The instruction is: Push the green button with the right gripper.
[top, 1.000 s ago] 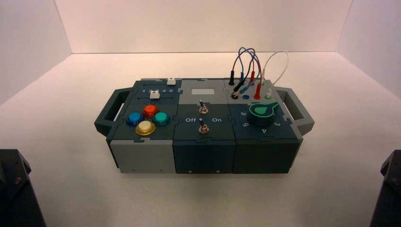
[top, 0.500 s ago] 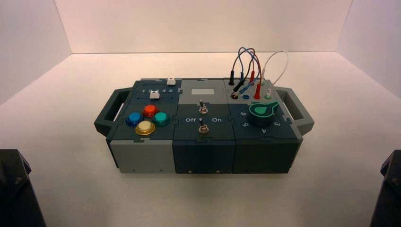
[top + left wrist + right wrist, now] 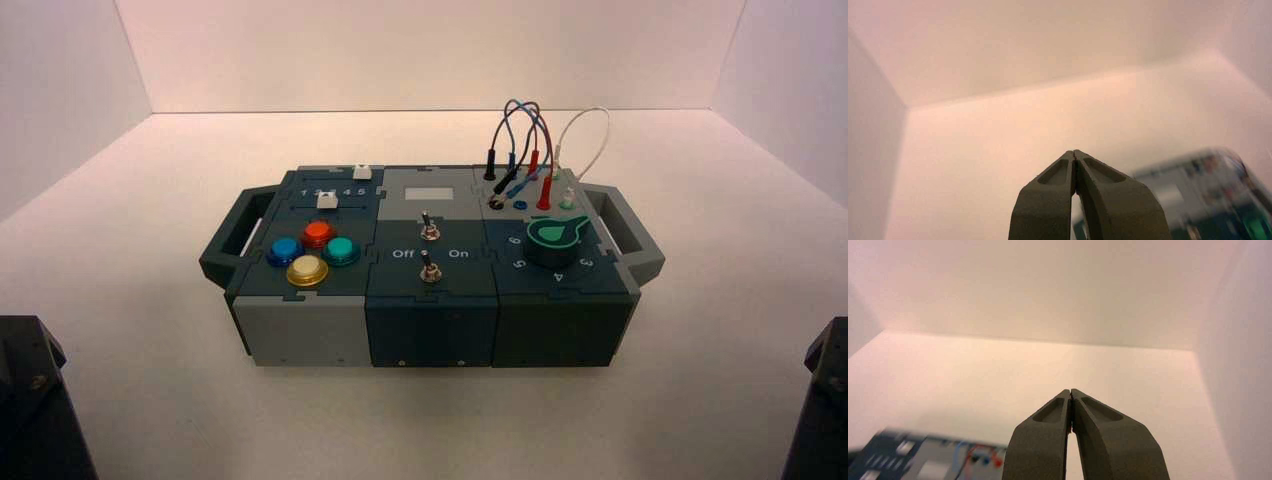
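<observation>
The pale table (image 3: 430,420) bears the box (image 3: 431,330). Your right gripper (image 3: 1071,391), fingertips together, waits near right; the green button (image 3: 341,249) sits on the box's left, so a skewed reach could press the yellow button (image 3: 307,268). Your left gripper (image 3: 1073,152) idles near left.

The high view looks down on the whole box (image 3: 430,265); both wrist views face the far wall (image 3: 430,60), sharing parts of the box.
</observation>
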